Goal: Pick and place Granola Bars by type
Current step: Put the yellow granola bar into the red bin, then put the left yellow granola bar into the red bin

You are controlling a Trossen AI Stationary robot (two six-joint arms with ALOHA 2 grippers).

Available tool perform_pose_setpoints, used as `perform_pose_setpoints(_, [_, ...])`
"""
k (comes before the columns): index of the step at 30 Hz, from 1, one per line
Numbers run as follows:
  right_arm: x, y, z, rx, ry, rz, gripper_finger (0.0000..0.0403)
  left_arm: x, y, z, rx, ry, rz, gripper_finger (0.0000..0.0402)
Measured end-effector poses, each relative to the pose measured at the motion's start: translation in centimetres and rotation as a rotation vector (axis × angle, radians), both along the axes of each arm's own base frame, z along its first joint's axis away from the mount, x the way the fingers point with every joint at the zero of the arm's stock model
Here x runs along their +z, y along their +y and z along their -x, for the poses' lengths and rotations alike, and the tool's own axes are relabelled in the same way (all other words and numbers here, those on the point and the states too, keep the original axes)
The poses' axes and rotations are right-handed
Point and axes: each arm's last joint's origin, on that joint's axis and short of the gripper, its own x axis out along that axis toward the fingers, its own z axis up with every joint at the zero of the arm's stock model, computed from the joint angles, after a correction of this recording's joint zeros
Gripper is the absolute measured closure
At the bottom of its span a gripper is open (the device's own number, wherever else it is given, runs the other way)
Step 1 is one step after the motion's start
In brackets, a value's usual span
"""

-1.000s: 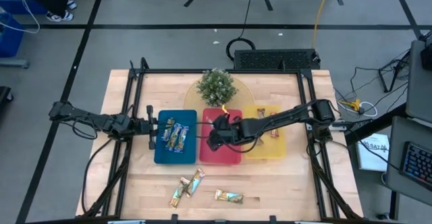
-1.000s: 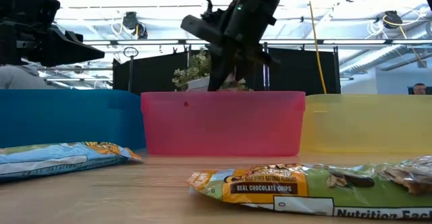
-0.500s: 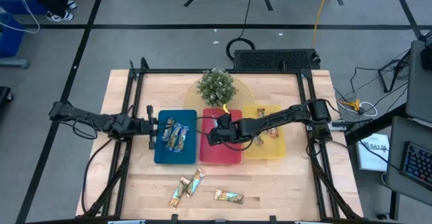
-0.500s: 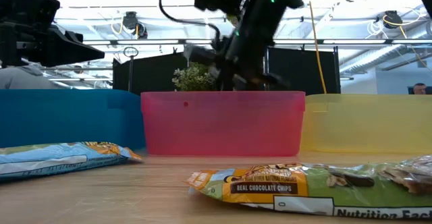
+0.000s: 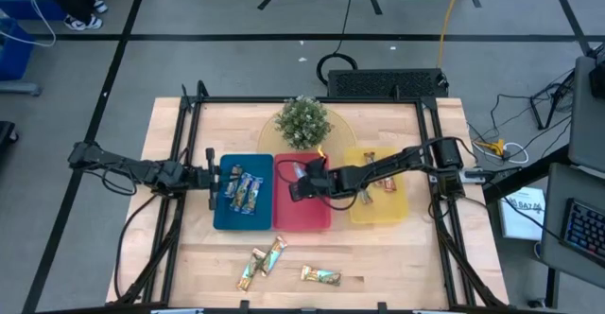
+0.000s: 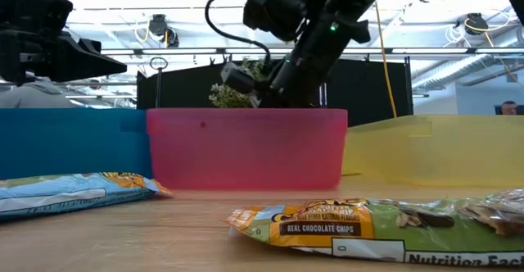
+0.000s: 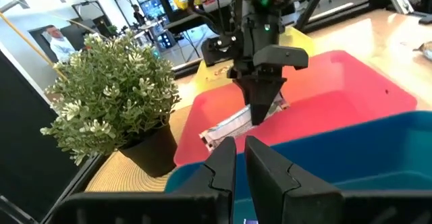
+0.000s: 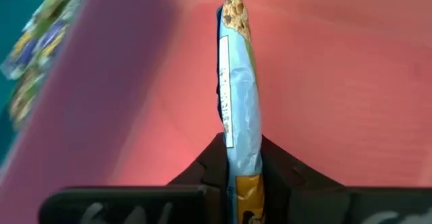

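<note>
My right gripper (image 5: 296, 187) is over the red tray (image 5: 317, 218), pointing slantwise down, and is shut on a granola bar (image 8: 236, 82) in a light blue wrapper with a tan end. My left gripper (image 5: 216, 178) waits shut and bare at the left edge of the blue tray (image 5: 227, 218), which holds several bars (image 5: 245, 189). More bars (image 5: 376, 174) lie in the yellow tray (image 5: 392, 212). Three bars (image 5: 262, 260) (image 5: 320, 276) lie flat on the wood near the front edge; two show up close in the low view (image 6: 78, 192) (image 6: 327, 223). My right gripper pinches the bar between its two fingers, on the wrapper's flat faces. The fingers come from above and the table's right, slanting down, and cross the bar. The bar (image 7: 233, 126) sticks out on both sides of the fingers, low over the red tray's floor; whether it touches it does not show.
A small potted plant (image 5: 302, 122) stands on a round mat just behind the red tray. A black frame (image 5: 189, 106) runs along the table's sides. The three trays stand side by side in mid-table, with bare wood in front of them.
My right gripper has sunk toward the red tray and rolled about its own pointing line, keeping the bar. The red tray has slid a little toward the table's left, and the yellow tray has shifted slightly too.
</note>
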Motion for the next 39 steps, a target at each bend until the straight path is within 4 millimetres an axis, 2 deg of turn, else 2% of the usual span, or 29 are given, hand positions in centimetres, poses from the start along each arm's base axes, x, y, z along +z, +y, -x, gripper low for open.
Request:
perform_pose_setpoints(5, [0.4,-0.1,-0.6,0.157,-0.025,0.019,0.0328,-0.1,0.0,0.0,0.001,0.005,0.006,0.036])
perform_pose_setpoints(14, [0.9,-0.2,-0.1,0.202,0.03,0.067,0.025,-0.1,0.0,0.0,0.001,0.004,0.009,0.036])
perform_pose_setpoints(20, [4.4,-0.3,0.6,0.266,-0.014,0.16,0.024,0.0,0.0,0.0,0.001,0.003,0.009,0.036])
perform_pose_setpoints(24, [7.4,0.0,2.0,0.407,0.005,0.27,0.0249,0.0,0.0,0.0,0.001,0.003,0.009,0.036])
perform_pose_setpoints(28, [9.8,1.0,4.1,0.605,0.104,0.402,0.0267,0.0,0.0,0.0,0.002,0.003,0.01,0.036])
perform_pose_setpoints(34, [12.0,2.8,6.6,0.885,0.231,0.638,0.0335,0.6,0.0,-0.1,0.023,-0.068,0.026,0.036])
perform_pose_setpoints(36, [12.4,3.2,7.3,0.888,0.214,0.737,0.0367,0.9,0.1,-0.1,0.035,-0.104,0.041,0.036])
perform_pose_setpoints(39, [12.6,3.3,8.4,0.899,0.067,0.904,0.0397,1.1,0.1,-0.1,0.037,-0.118,0.046,0.036])
